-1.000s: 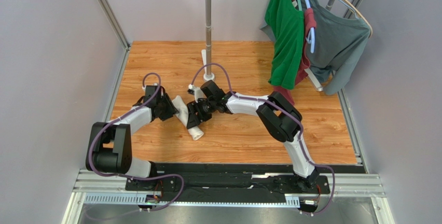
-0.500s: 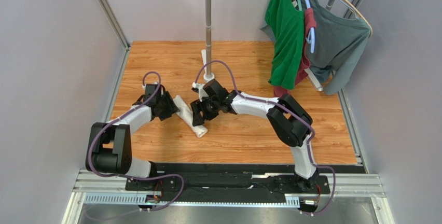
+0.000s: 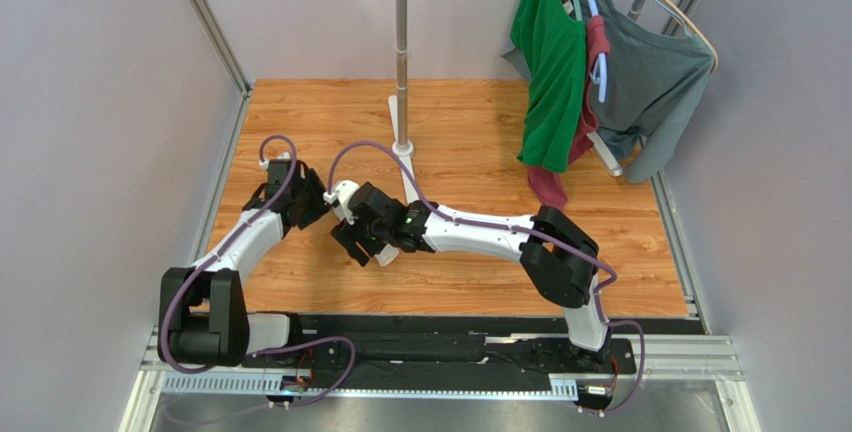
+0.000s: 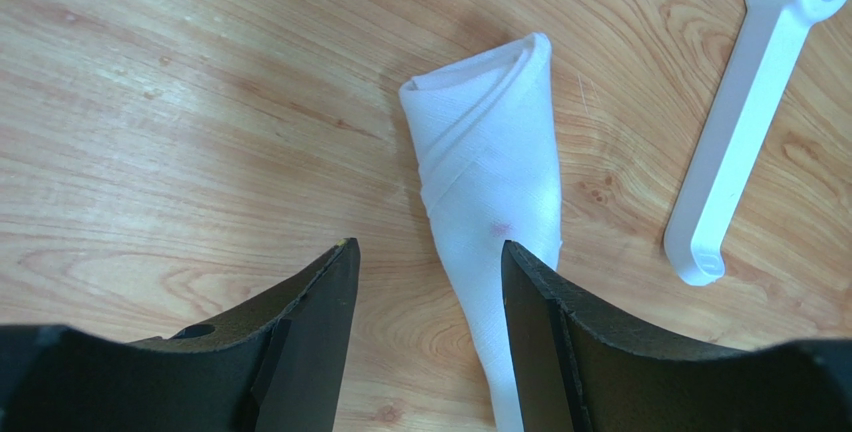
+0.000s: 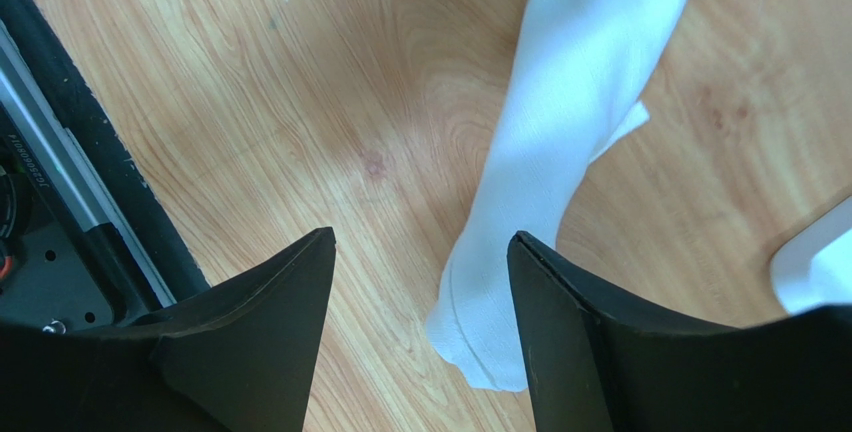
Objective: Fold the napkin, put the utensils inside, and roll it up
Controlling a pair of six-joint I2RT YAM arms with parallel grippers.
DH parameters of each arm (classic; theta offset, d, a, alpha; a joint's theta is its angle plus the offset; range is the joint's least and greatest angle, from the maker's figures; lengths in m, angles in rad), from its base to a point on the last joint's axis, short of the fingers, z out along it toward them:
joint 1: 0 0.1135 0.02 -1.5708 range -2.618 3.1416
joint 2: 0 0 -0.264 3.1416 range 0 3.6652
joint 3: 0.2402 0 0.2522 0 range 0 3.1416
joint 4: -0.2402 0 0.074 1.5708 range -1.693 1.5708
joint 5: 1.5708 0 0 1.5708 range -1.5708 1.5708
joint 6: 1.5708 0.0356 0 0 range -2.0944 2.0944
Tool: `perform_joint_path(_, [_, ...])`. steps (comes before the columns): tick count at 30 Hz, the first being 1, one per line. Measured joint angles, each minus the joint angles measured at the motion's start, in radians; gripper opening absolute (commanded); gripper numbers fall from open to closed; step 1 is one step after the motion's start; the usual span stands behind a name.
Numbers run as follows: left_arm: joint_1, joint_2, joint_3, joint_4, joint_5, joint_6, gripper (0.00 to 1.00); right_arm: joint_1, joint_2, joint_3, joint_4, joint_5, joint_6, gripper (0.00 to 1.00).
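Note:
The napkin [image 4: 495,172] lies rolled into a white, tapering tube on the wooden table. In the left wrist view its narrow part runs down between my left gripper's [image 4: 430,252] open jaws, close to the right finger. In the right wrist view the roll's end [image 5: 480,332] sits between my right gripper's [image 5: 420,242] open jaws, beside the right finger. Neither gripper holds it. From the top view both grippers [image 3: 318,202] [image 3: 352,242] face each other over the roll, which the right arm mostly covers. The utensils are hidden.
A white pole stand [image 3: 402,52] rises behind the grippers, and one foot [image 4: 735,142] of it lies right of the roll. A green shirt [image 3: 550,62] and a grey shirt [image 3: 655,77] hang at the back right. A black rail [image 5: 60,182] lines the near table edge.
My right arm has risen and turned, so it now covers most of the roll. The left gripper's jaws have spread wider and it has drawn back slightly to the left.

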Motion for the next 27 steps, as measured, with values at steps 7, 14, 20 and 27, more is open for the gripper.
perform_joint_path(7, [0.04, -0.03, 0.0, -0.025, 0.009, -0.01, 0.64, 0.026, 0.047, 0.106, -0.007, 0.072, -0.082, 0.68])
perform_joint_path(14, [0.043, -0.046, 0.0, -0.026, 0.016, -0.011, 0.64, 0.021, 0.111, 0.127, -0.022, 0.077, -0.131, 0.63])
perform_joint_path(20, [0.052, -0.046, -0.001, -0.026, 0.031, -0.013, 0.64, 0.021, 0.166, 0.158, -0.032, 0.079, -0.145, 0.59])
perform_joint_path(27, [0.068, -0.046, -0.001, -0.026, 0.036, -0.016, 0.64, 0.021, 0.205, 0.179, -0.035, 0.125, -0.155, 0.62])
